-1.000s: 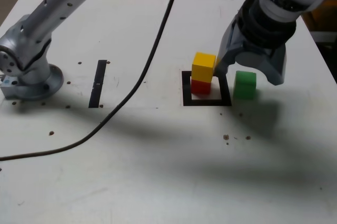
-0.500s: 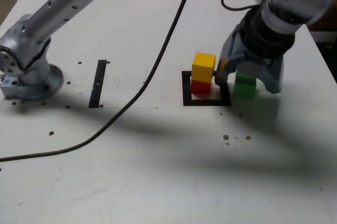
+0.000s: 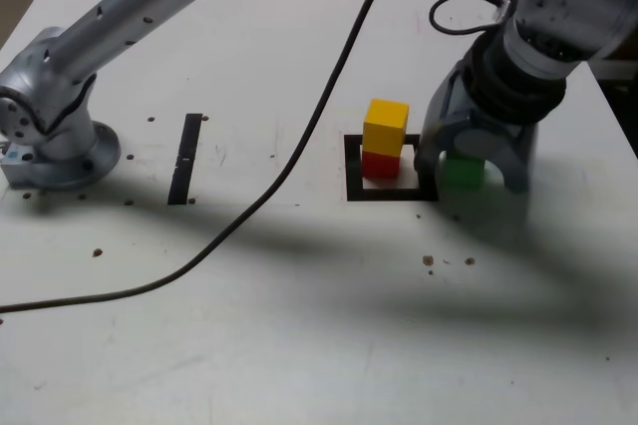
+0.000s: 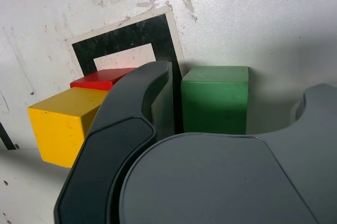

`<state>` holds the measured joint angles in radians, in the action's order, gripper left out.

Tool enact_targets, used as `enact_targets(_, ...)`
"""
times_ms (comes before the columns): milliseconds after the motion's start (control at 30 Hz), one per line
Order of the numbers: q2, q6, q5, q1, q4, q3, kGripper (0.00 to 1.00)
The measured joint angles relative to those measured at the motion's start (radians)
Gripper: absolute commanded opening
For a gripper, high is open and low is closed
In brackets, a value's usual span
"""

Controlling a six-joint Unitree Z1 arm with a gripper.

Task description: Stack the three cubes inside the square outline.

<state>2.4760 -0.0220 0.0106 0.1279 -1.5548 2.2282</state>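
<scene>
While the yellow cube (image 3: 385, 127) tops the red cube (image 3: 380, 166) inside the square outline (image 3: 355, 190), the exterior view shows the gripper (image 3: 473, 166) now lowered around the green cube (image 3: 463, 173), near the worktop's (image 3: 249, 345) right edge. In the wrist view, its jaws stand wide, gripping nothing, ready for the last cube.

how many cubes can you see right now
3. The yellow cube sits on the red cube inside the square outline; the green cube is on the table, between the gripper's open jaws.
</scene>
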Motion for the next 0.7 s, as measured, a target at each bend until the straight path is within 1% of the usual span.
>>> enact_targets(100, 0.003, -0.001, 0.000, -0.004, -0.002, 0.006, 0.76)
enact_targets(267, 0.010, -0.001, 0.007, -0.013, -0.002, 0.012, 0.61)
enact_targets(367, 0.010, -0.001, 0.012, -0.015, -0.003, 0.012, 0.55)
enact_targets(700, 0.010, -0.001, 0.018, -0.015, -0.009, 0.012, 0.41)
